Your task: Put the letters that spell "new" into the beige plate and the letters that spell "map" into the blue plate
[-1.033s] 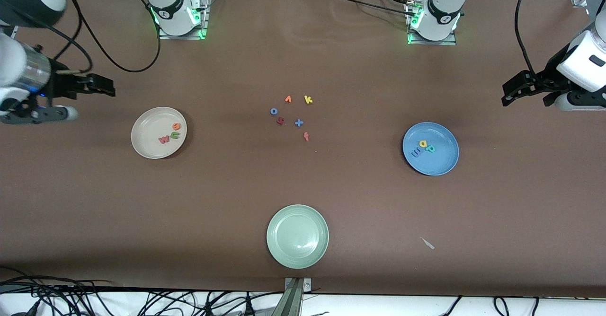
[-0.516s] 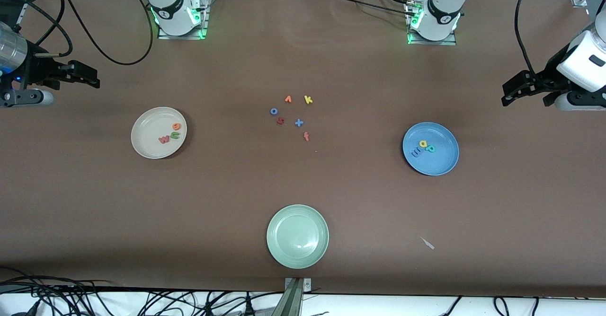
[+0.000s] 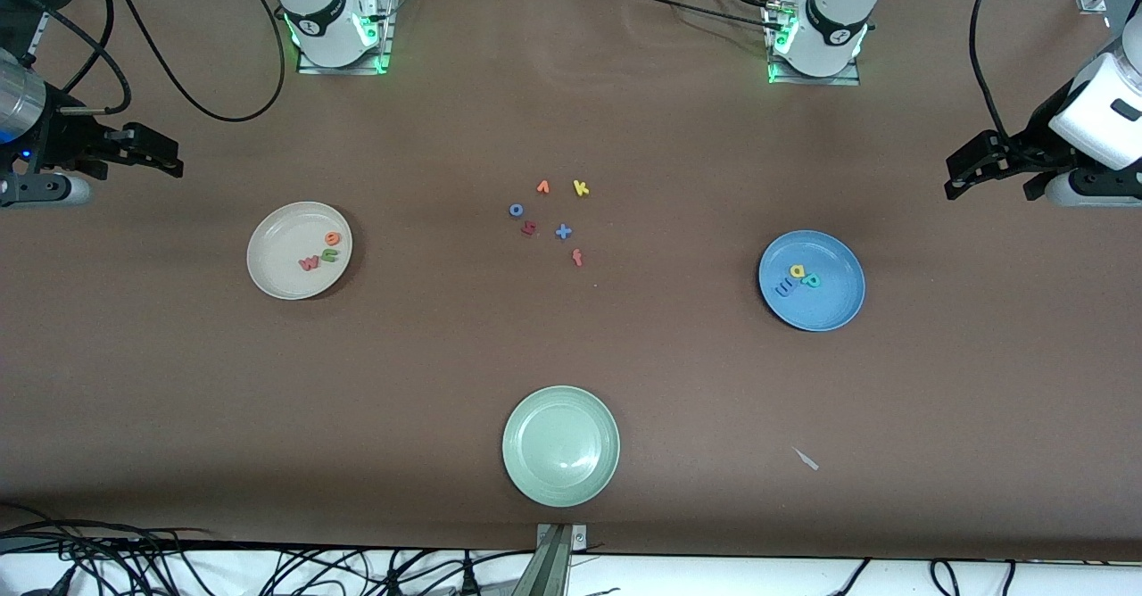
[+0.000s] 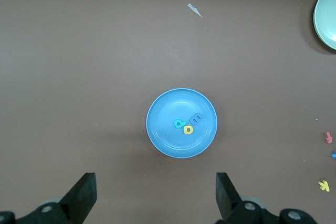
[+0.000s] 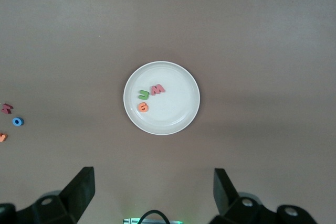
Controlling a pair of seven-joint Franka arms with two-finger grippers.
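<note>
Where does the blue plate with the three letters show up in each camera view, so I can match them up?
Front view: the blue plate lies toward the left arm's end of the table.
Left wrist view: the same plate sits mid-picture, above the open left gripper.
Right wrist view: not in it; that one shows the beige plate.
Shared landmark: the pale green plate appears in the front and left wrist views.

n, e, w point(image 3: 320, 253) in beige plate point(image 3: 278, 273), m, a, p point(image 3: 797, 278) in blue plate point(image 3: 834, 306) (flat)
</note>
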